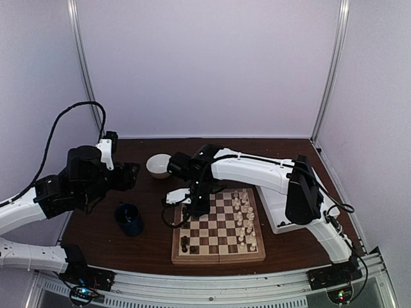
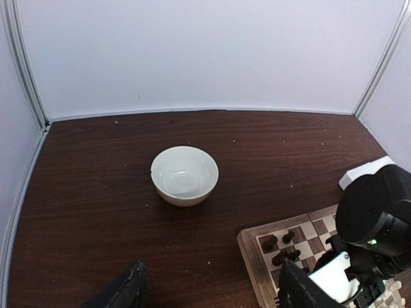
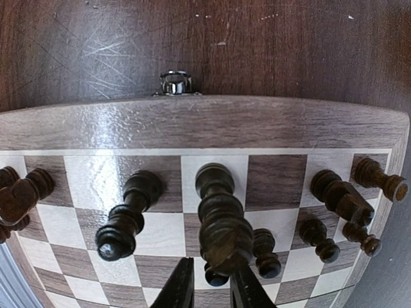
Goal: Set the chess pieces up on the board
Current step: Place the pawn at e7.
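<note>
A: The board lay to the right of the left arm. The right arm reached across to the board's left edge.
B: State of the right gripper?
A: Jaws narrow, empty, close to a dark piece that stood on the board's edge row.
B: And the left gripper?
A: Spread wide, holding nothing, raised left of the board. Cream pieces lined the board's right side.

bowl behind board (cup to its left), tray at right
</note>
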### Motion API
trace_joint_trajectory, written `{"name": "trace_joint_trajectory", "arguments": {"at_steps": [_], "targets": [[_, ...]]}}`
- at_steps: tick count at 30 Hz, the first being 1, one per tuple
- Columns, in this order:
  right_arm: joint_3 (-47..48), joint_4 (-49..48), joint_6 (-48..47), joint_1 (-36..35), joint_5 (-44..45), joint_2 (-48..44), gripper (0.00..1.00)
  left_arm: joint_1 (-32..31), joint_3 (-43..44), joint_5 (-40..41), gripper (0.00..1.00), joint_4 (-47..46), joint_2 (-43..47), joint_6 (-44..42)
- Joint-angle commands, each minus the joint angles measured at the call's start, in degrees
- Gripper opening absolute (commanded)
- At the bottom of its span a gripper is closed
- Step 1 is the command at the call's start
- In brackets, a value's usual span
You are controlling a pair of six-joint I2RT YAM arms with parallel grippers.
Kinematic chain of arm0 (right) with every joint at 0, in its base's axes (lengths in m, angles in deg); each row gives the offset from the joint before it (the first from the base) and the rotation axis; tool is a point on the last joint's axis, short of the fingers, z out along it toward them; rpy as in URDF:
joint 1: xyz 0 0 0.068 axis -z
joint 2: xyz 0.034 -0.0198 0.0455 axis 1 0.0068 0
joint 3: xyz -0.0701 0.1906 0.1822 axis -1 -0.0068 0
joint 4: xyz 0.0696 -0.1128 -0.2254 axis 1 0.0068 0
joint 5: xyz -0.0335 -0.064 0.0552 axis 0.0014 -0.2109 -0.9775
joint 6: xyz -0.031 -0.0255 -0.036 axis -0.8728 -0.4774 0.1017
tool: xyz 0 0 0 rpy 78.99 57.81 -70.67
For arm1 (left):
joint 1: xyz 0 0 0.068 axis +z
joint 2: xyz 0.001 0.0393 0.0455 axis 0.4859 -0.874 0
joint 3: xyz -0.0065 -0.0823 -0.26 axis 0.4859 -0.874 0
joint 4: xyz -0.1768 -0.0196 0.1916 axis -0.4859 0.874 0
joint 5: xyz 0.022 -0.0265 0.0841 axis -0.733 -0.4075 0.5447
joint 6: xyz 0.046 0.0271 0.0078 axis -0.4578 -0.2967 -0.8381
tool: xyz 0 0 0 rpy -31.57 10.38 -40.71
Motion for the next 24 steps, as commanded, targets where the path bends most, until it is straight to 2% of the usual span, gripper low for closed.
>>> {"name": "trace_joint_trajectory", "arguments": {"at_steps": [1, 17, 24], "targets": [[1.3, -0.1, 1.4, -0.5, -1.1, -3.0, 0.24, 0.4, 0.2, 0.0, 0.7, -1.5, -1.2, -0.8], [1.7, -0.3, 1.4, -0.4, 0.1, -2.6, 0.23, 0.4, 0.5, -0.3, 0.7, -1.0, -2.0, -0.6], [0.1, 0.1, 0.7, 0.0, 0.0, -8.5, 0.34, 0.4, 0.7, -0.2, 0.71, -1.0, -2.5, -0.8]]}}
